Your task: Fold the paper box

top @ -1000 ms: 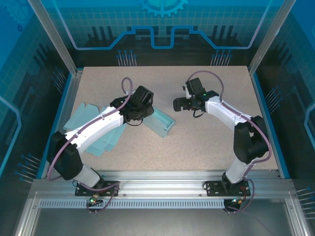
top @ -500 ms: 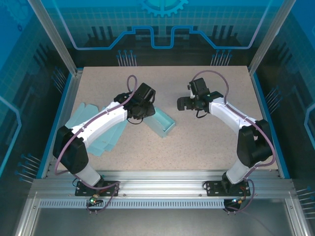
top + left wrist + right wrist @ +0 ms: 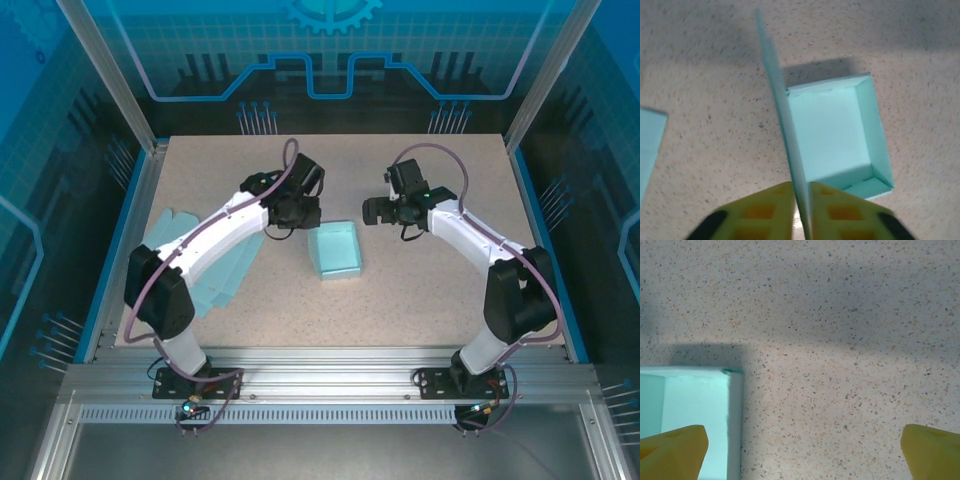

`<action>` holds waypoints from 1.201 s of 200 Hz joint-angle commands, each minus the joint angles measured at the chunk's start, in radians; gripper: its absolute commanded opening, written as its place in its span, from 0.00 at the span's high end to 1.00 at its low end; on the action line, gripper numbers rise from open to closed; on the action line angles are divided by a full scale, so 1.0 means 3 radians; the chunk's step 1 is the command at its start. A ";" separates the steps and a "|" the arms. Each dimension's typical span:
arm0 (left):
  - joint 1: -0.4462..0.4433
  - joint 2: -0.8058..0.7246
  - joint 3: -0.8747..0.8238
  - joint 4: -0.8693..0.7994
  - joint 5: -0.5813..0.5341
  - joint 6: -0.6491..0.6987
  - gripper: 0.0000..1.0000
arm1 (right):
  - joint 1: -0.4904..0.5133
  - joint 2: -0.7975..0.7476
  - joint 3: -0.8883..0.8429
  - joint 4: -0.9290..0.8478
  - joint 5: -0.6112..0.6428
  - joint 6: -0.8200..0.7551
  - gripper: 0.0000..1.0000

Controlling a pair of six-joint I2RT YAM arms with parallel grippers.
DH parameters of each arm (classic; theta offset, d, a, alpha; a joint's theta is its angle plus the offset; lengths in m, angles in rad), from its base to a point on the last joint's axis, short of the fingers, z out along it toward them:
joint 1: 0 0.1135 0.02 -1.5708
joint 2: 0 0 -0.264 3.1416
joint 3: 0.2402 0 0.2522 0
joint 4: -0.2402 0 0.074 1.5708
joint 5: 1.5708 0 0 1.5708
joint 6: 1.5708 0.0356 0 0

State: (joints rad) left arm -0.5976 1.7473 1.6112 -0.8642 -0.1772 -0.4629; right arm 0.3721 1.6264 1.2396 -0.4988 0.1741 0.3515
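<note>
Two grippers attending paper box (image 3: 335, 250) sitting near tabletop (image 3: 430, 300) centre: left gripper (image 3: 801, 200) pinching upright side flap (image 3: 774, 85), likely for folding inward; right gripper (image 3: 372, 210) hanging fully spread, empty, beside box for bracing.

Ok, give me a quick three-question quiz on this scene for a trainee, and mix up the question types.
1. True or false: the left tool is pinched on a thin upright panel of the paper box.
2. Pick one. The right tool is:
A) wide open over the bare table, beside the box
B) shut on the box's wall
C) carrying a flat sheet
3. Short answer: seen from the top camera, on which side of the table do the unfolded flat sheets lie?

Key: 1 true; 2 A; 3 the left side.
</note>
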 commanded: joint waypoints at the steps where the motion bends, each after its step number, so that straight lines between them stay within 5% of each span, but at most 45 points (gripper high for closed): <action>1: 0.0017 0.0286 0.0394 -0.0413 0.0095 0.0798 0.93 | -0.0039 -0.0143 -0.0051 -0.0060 0.0038 0.0055 0.00; 52: -0.0040 0.0649 0.0927 -0.0384 0.0040 0.2034 1.00 | -0.0075 -0.0256 -0.0128 -0.0082 0.0045 0.0069 0.00; 92: -0.0161 0.1001 0.1316 -0.0296 -0.0342 0.3247 1.00 | -0.0192 -0.0315 -0.0205 -0.0117 -0.0043 0.0125 0.00; 156: -0.0191 0.0883 0.0790 0.0929 -0.0025 0.4889 1.00 | -0.0562 -0.0563 -0.0520 0.0010 -0.0525 0.0195 0.00; 188: -0.0162 0.0805 0.0591 0.1516 0.0438 0.5274 1.00 | -0.0656 -0.0766 -0.0798 0.0253 -0.0733 0.0125 0.00; 240: -0.0170 0.0841 0.0540 0.1489 0.0763 0.5320 0.96 | -0.0683 -0.1009 -0.1445 0.1051 -0.1126 0.0075 0.02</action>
State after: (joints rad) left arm -0.6491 2.0319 1.8011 -0.4530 -0.0399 1.0885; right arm 0.1764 1.3602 0.8730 -0.3214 -0.0860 0.3908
